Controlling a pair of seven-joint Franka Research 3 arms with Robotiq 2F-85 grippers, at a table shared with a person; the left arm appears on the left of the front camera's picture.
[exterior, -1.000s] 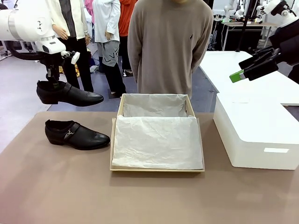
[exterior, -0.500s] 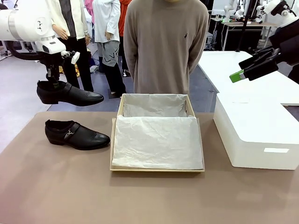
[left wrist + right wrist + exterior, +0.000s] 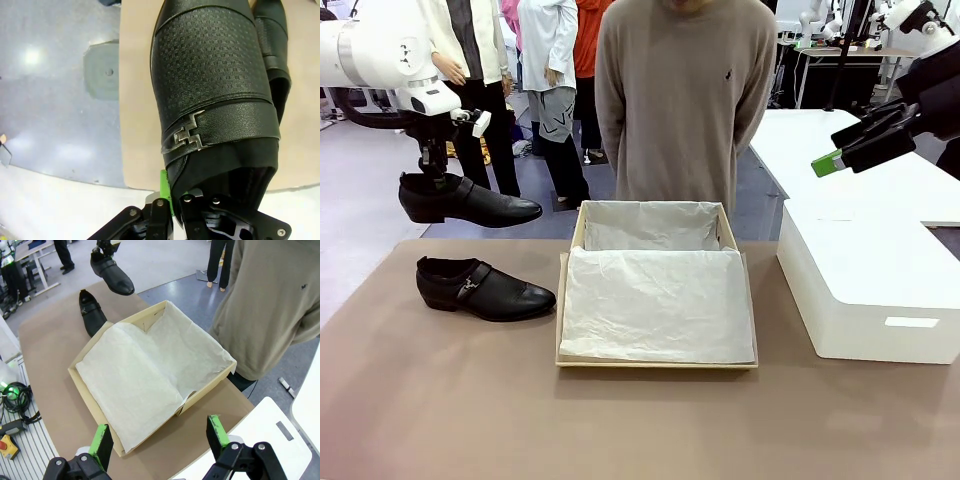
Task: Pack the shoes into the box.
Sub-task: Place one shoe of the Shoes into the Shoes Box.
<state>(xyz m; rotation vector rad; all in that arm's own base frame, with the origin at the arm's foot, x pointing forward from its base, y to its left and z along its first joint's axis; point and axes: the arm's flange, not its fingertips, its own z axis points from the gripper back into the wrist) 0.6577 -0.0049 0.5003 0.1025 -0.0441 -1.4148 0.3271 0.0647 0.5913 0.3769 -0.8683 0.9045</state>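
Observation:
My left gripper is shut on the side rim of one black shoe, holding it in the air above the table's left end, toe pointing right. In the left wrist view that shoe hangs from my fingers with its strap and buckle facing the camera. The other shoe lies on the table right below, left of the box. The box is open and lined with white tissue paper. My right gripper hovers open high at the right, off to the side of the box.
A person in a grey sweater stands at the far side just behind the box. A big white block sits at the table's right. The brown tabletop in front of the box is bare.
The person behind the box has shifted slightly from side to side. Both arms and the shoes have stayed where they were.

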